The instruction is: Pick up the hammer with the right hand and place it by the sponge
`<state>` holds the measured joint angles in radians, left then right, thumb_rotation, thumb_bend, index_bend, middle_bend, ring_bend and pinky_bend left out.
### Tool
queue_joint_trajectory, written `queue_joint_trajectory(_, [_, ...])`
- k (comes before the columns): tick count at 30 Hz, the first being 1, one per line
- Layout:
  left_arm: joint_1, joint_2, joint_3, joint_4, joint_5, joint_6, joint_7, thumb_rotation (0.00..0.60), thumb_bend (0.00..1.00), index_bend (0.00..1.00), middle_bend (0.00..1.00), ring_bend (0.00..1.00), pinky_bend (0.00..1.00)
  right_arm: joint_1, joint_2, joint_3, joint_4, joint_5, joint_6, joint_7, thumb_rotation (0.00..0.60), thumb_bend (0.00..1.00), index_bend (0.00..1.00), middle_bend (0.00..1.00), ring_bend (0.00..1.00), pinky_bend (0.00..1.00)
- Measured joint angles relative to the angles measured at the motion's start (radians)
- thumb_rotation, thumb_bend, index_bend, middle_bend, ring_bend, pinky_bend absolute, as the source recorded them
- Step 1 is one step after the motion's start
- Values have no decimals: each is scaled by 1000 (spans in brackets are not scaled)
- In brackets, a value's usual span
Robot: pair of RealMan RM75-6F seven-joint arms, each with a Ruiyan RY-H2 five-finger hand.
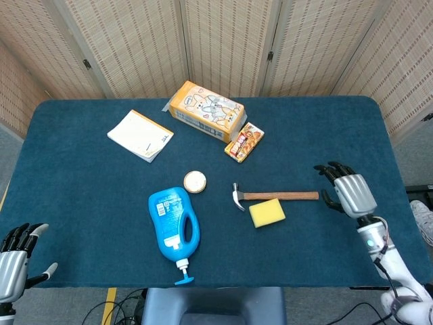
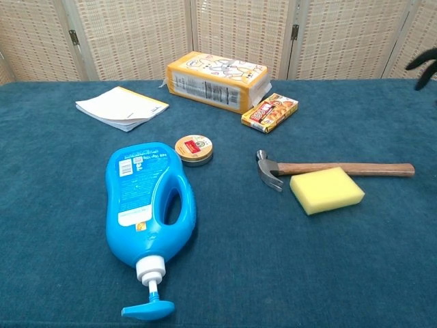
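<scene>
The hammer (image 1: 274, 196) (image 2: 334, 169), with a wooden handle and steel head, lies flat on the blue table just behind the yellow sponge (image 1: 266, 212) (image 2: 326, 190), touching or nearly touching its far edge. My right hand (image 1: 347, 190) hovers open to the right of the handle's end, apart from it, holding nothing; only its dark fingertips (image 2: 425, 67) show at the chest view's right edge. At the head view's bottom left corner my left hand (image 1: 15, 261) is open, off the table.
A blue detergent bottle (image 1: 174, 229) (image 2: 149, 212) lies on its side at front left. A small round tin (image 1: 195, 181) (image 2: 193, 149), a snack box (image 1: 244, 141) (image 2: 270, 111), a yellow carton (image 1: 206, 110) (image 2: 217, 80) and a notepad (image 1: 140, 135) (image 2: 121, 107) sit further back.
</scene>
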<state>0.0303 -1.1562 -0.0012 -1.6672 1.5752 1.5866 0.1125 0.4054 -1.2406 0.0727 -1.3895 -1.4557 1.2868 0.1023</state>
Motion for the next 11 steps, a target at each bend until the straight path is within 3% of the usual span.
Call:
queue_joint_trajectory(5, [-7,-7,2,-17,21,3,16,600,209,201,199,120,144,-128,59,-51,-58,-29,141,-20,600,409,254,385,216,280])
queue_joint_trajectory(11, [-21,-13,1,-33,30,-11,32,600,209,200,199,120,144,-233,118,-92,-98,-34,214,-2,600,409,254,386,217,291])
